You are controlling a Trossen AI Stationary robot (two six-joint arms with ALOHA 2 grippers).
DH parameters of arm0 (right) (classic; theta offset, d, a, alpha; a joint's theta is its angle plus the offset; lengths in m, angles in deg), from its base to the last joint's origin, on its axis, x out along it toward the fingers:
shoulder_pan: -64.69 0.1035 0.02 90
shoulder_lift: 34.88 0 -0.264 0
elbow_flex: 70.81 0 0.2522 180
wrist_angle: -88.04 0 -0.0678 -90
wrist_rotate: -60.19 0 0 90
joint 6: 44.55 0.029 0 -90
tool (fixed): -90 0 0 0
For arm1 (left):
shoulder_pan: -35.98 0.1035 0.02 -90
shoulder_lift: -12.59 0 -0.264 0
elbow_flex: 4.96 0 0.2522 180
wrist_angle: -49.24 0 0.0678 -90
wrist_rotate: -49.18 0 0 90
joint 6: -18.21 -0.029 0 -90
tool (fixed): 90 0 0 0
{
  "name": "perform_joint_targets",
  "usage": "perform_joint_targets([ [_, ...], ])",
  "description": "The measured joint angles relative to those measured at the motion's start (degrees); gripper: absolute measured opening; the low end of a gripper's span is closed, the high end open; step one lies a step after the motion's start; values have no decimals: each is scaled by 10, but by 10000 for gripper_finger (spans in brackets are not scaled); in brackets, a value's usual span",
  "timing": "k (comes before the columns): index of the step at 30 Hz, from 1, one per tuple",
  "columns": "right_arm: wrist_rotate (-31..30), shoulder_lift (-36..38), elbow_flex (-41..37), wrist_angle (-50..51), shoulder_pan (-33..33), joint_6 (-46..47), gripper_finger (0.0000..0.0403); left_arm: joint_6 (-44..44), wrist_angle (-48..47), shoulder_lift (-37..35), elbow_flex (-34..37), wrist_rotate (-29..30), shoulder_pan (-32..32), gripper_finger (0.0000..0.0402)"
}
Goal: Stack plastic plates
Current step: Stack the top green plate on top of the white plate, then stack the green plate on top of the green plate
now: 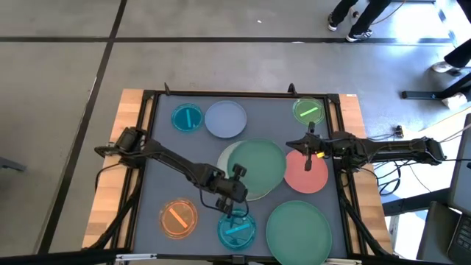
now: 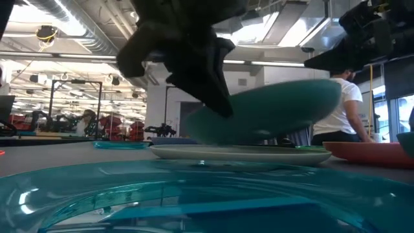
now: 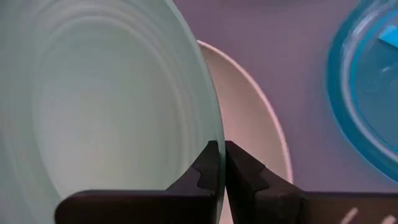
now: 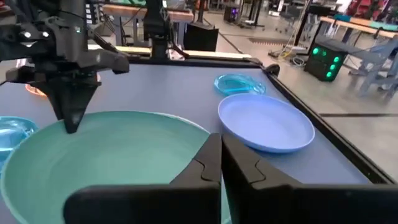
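A large green plate hangs tilted just above a cream plate that lies flat on the grey mat at mid-table. In the low view the green plate clears the cream plate, with its right side higher. My left gripper is shut on its near-left rim. My right gripper is shut on nothing, above its right rim. The right wrist view shows the green plate with the left gripper on its opposite rim. My left gripper pinches the green plate's rim between its two fingers, at the near-left edge, slanting down from above. The plate is lifted clear of the cream plate and tilted. My right gripper is empty, clear of the green plate's right rim, coming about level from the table's right side. That side of the plate sits higher.
A pink plate lies right of the green one, under my right arm. A second large green plate sits near-right, and a teal plate and an orange plate lie near. Blue, lavender and small green plates lie far.
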Motion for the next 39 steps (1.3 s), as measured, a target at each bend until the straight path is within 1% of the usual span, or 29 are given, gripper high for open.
perform_joint_targets([
  [5,0,0,0,11,0,27,2,0,7,11,0,-4,1,7],
  [15,0,0,0,10,0,28,2,1,11,11,0,-3,1,9],
  [17,1,0,0,11,0,33,2,2,12,11,0,-3,1,18],
  [20,2,0,0,11,0,40,2,4,17,11,0,-2,1,47],
  [23,28,0,0,10,0,40,2,16,19,11,0,-2,1,77],
  [26,35,0,0,10,0,42,6,17,20,11,0,6,0,97],
  [31,35,0,0,10,0,48,35,17,20,11,0,8,-6,102],
  [33,35,0,0,10,0,55,54,18,19,11,0,11,-9,102],
  [39,58,0,0,8,0,56,114,29,8,5,0,46,-17,102],
])
